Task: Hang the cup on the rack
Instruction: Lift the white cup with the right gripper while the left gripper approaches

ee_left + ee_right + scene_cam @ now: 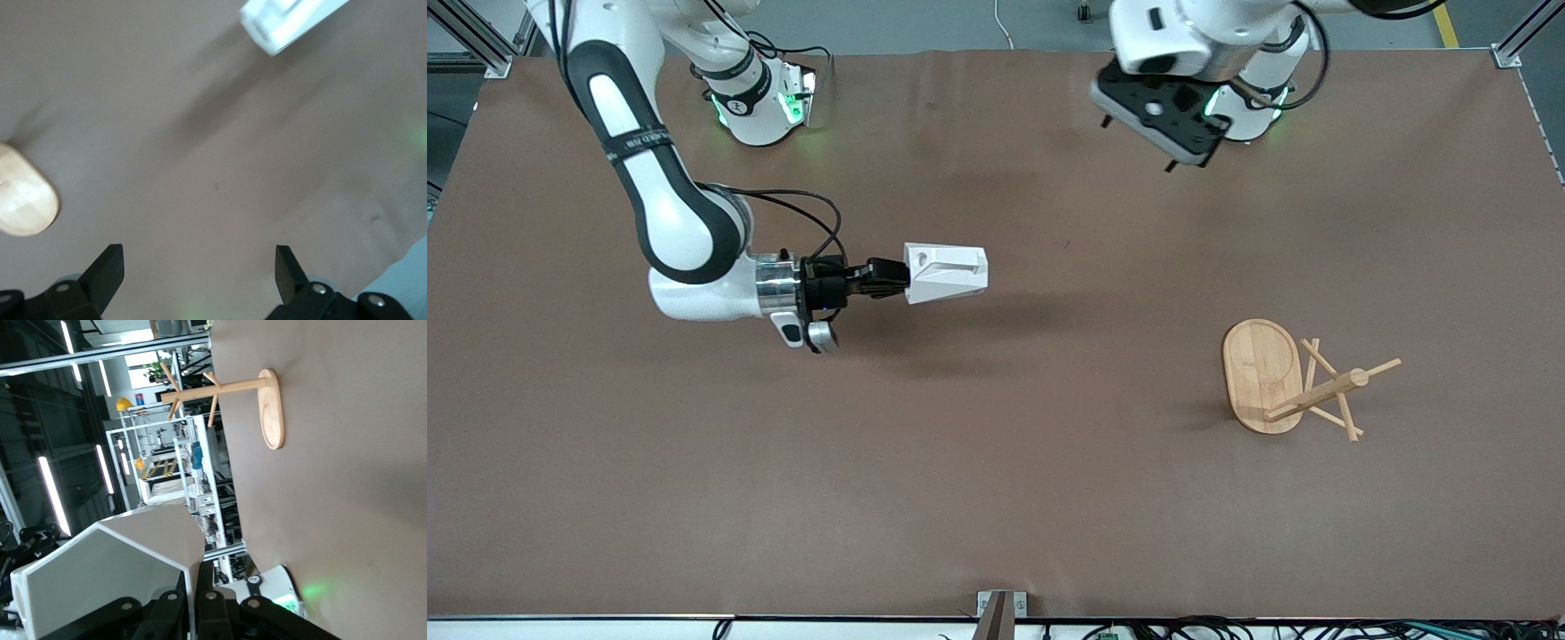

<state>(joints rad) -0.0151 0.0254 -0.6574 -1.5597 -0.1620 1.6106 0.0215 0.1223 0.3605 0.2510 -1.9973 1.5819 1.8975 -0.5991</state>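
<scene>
My right gripper is shut on the white faceted cup and holds it sideways in the air above the middle of the table. The cup fills the lower left of the right wrist view, its wall pinched between the fingers. The bamboo rack stands on its oval base toward the left arm's end of the table, nearer to the front camera; it also shows in the right wrist view. My left gripper is open and empty, up in the air near its own base. The left wrist view shows the cup's end and the rack's base.
The brown table surface spreads around both things. Both arm bases stand along the table's edge farthest from the front camera. A metal bracket sits at the table's nearest edge.
</scene>
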